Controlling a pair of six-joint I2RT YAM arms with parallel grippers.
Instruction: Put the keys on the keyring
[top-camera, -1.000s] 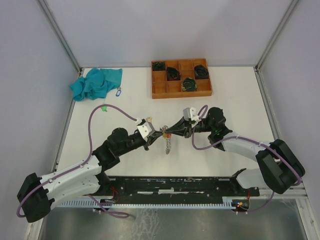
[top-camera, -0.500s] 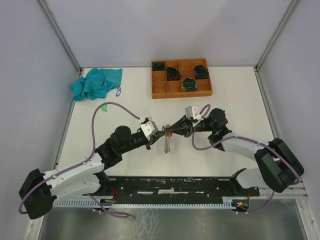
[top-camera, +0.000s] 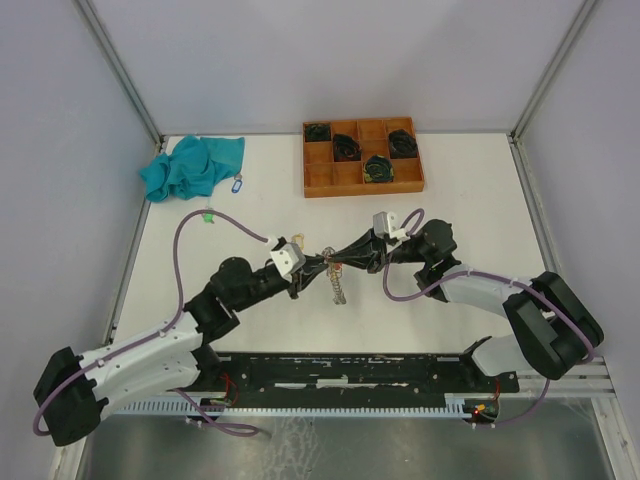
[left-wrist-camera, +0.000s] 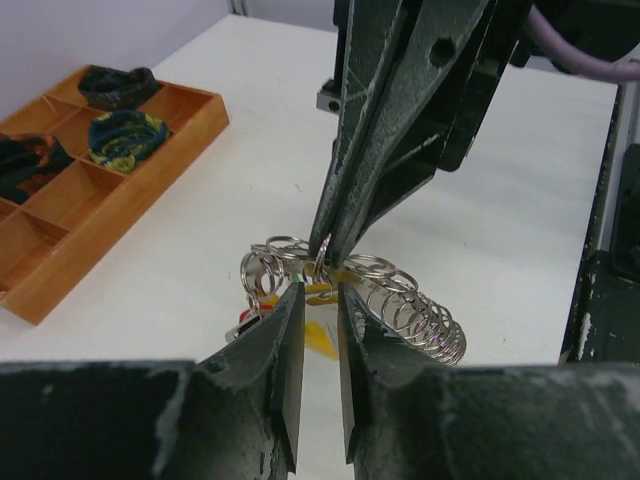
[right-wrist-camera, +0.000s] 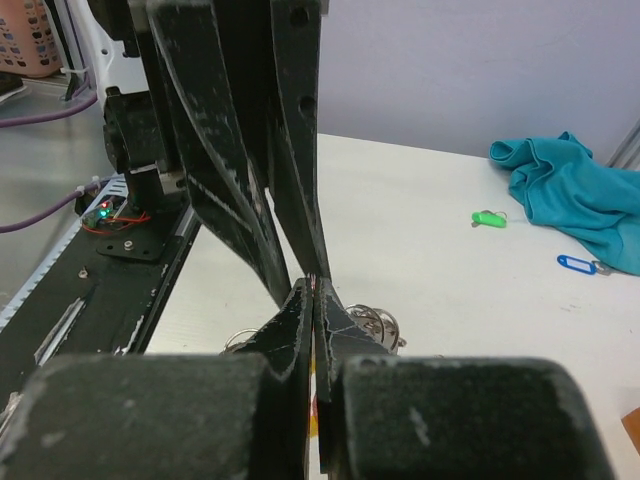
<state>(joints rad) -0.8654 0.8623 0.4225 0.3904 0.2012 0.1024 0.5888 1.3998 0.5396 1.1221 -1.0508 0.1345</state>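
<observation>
The keyring (left-wrist-camera: 410, 312), a string of linked steel rings, hangs above the table between the two arms. My right gripper (left-wrist-camera: 325, 252) reaches in level from the right and is shut on one ring at the top of the string. In the top view the keyring (top-camera: 338, 284) dangles below the right gripper (top-camera: 341, 262). My left gripper (left-wrist-camera: 320, 290) faces it with its jaws a narrow gap apart. The yellow tag (left-wrist-camera: 320, 338) of a key shows in that gap, just below the rings. A green-tagged key (top-camera: 208, 216) and a blue-tagged key (top-camera: 237, 184) lie on the table far to the left.
An orange compartment tray (top-camera: 360, 188) with black coiled bundles (top-camera: 378, 169) stands at the back. A teal cloth (top-camera: 195, 165) lies at the back left, beside the blue-tagged key. Both arms meet over the middle of the table.
The left gripper's jaws were pressed together half a second ago and now stand slightly apart. The left arm pushed right, then drew back a little. The right gripper kept its hold.
</observation>
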